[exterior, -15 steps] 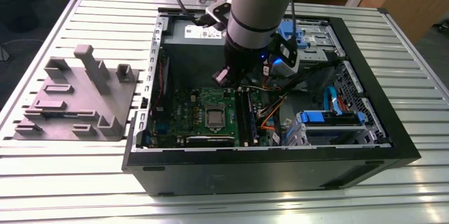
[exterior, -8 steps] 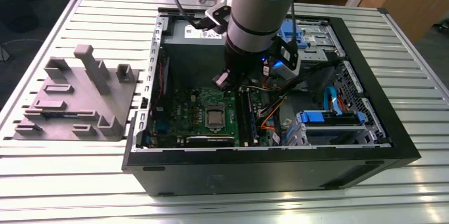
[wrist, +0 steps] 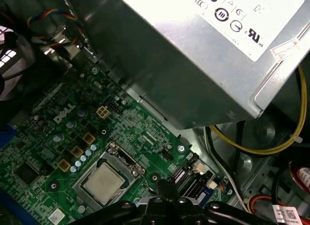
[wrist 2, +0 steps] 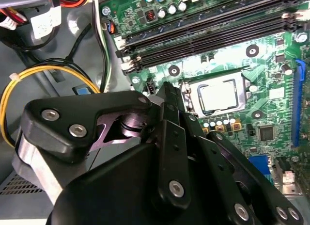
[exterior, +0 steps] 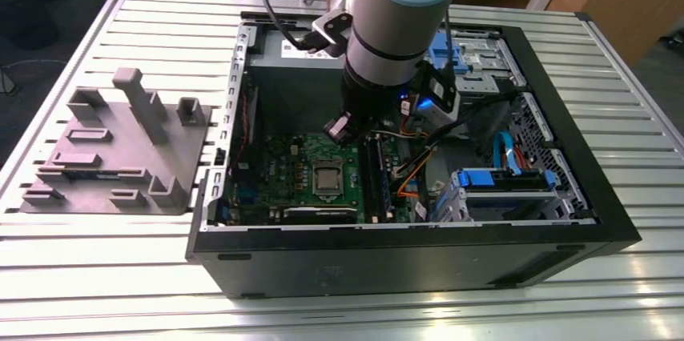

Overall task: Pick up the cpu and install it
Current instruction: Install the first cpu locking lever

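My gripper (wrist 2: 166, 89) looked pressed together on nothing, its tip hanging just beside the socket (wrist 2: 243, 91) and not touching it. The cpu (wrist 2: 219, 96) lay flat inside that socket, square to the frame as far as I could judge. In the exterior view it sat low and centre, on the board (exterior: 280, 166) in the case (exterior: 406, 265). I judged seating to be the thing to get right. Any touch had to come straight down, light, on the middle of the lid and never skewed. The tip also had to stay off the memory slots (wrist 2: 208, 31) alongside.
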You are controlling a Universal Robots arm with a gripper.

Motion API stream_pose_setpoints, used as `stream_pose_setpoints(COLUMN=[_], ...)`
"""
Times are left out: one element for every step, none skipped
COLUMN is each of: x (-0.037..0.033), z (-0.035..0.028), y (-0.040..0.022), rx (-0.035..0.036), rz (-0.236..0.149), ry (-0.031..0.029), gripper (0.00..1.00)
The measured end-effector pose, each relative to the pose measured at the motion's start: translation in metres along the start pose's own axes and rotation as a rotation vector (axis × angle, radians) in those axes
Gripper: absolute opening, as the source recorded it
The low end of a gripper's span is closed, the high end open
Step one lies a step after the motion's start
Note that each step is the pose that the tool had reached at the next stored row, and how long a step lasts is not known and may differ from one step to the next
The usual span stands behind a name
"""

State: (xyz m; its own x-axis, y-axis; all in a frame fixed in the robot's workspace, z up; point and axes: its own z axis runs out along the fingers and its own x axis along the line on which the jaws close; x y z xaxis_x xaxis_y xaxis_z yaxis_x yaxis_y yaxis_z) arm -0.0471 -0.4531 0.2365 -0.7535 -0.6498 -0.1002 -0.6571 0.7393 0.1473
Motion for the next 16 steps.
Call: stream_pose_setpoints(x=[0.0003,0.0004,0.0004,0.0004,0.0005,0.0005,0.0005,0.0005,0.0005,0.0004,0.0004,0.0005,0.0006,0.0007,0.0009,0.0013], z=[0.0000,-0.0001,-0.0001,-0.0002,-0.0001,-0.0001,-0.0002,-0.0004,-0.0008,-0.0010,-0.0011,-0.0011,-0.0011,-0.0011,-0.0012,-0.0012], y=[-0.0003,-0.0004,-0.0005,-0.0006,-0.0006,-0.0006,-0.0006,-0.0006,-0.0005,-0.0005,-0.0004,-0.0003,-0.0003,-0.0002,-0.0001,-0.0001], rx=[0.0001,0.0002,0.0002,0.0002,0.0002,0.0002,0.0001,0.0001,0.0001,-0.0001,-0.0005,-0.0013,-0.0026,-0.0040,-0.0051,-0.0060], rz=[0.000,0.000,0.000,0.000,0.000,0.000,0.000,0.000,-0.001,-0.002,-0.006,-0.014,-0.027,-0.041,-0.052,-0.061], ry=[0.0000,0.0001,0.0001,0.0002,0.0001,0.0001,0.0000,0.0001,0.0003,0.0003,0.0009,0.0021,0.0041,0.0062,0.0080,0.0093], gripper=[0.10,0.10,0.10,0.10,0.10,0.10,0.10,0.10,0.10,0.10,0.10,0.10,0.10,0.10,0.10,0.10])
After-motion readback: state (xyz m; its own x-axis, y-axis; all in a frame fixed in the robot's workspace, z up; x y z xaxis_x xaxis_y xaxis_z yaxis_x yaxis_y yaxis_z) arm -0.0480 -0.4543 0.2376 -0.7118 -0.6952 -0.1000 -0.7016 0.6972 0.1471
